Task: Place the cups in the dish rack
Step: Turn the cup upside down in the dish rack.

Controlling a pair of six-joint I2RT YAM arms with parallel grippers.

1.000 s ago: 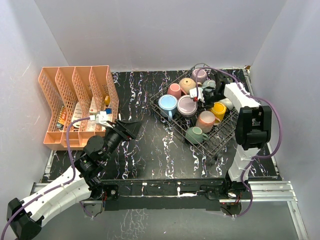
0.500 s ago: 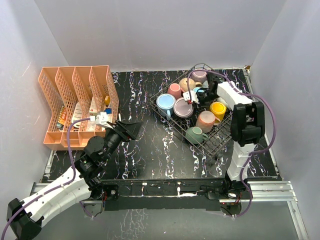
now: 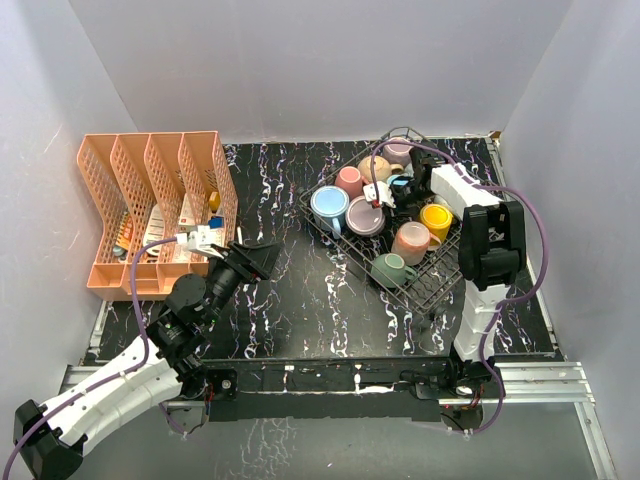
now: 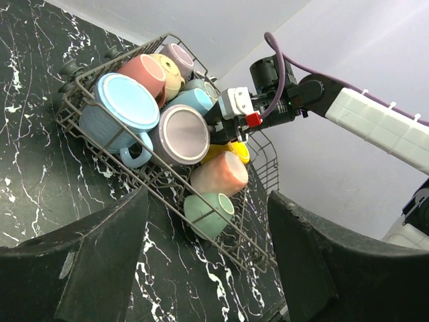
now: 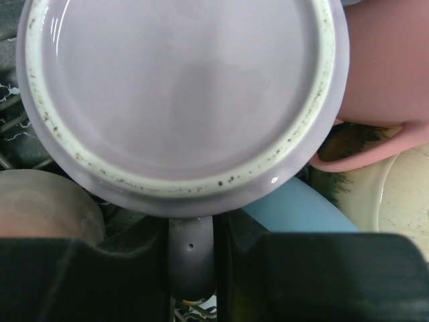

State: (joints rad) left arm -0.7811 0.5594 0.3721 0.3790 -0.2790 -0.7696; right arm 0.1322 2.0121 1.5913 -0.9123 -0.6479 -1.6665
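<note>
The dish rack (image 3: 432, 288) stands at the right of the table and holds several cups. My right gripper (image 3: 388, 197) reaches into it and is shut on the handle (image 5: 191, 258) of the mauve cup (image 3: 366, 214), whose base fills the right wrist view (image 5: 181, 87). That cup is upside down among a blue cup (image 3: 331, 205), a pink cup (image 3: 349, 180), a salmon cup (image 3: 411, 240) and a green cup (image 3: 390, 269). My left gripper (image 3: 262, 258) is open and empty above the table, left of the rack. The left wrist view also shows the rack (image 4: 255, 249) and the mauve cup (image 4: 182, 134).
An orange plastic organiser (image 3: 150, 215) with small items stands at the far left. A yellow cup (image 3: 436, 220), a tan cup (image 3: 377, 168) and another mauve cup (image 3: 399, 151) fill the back of the rack. White walls close in on three sides.
My right gripper has moved left inside the rack, and the mauve and blue cups have shifted slightly left with it. The left arm has barely moved.
</note>
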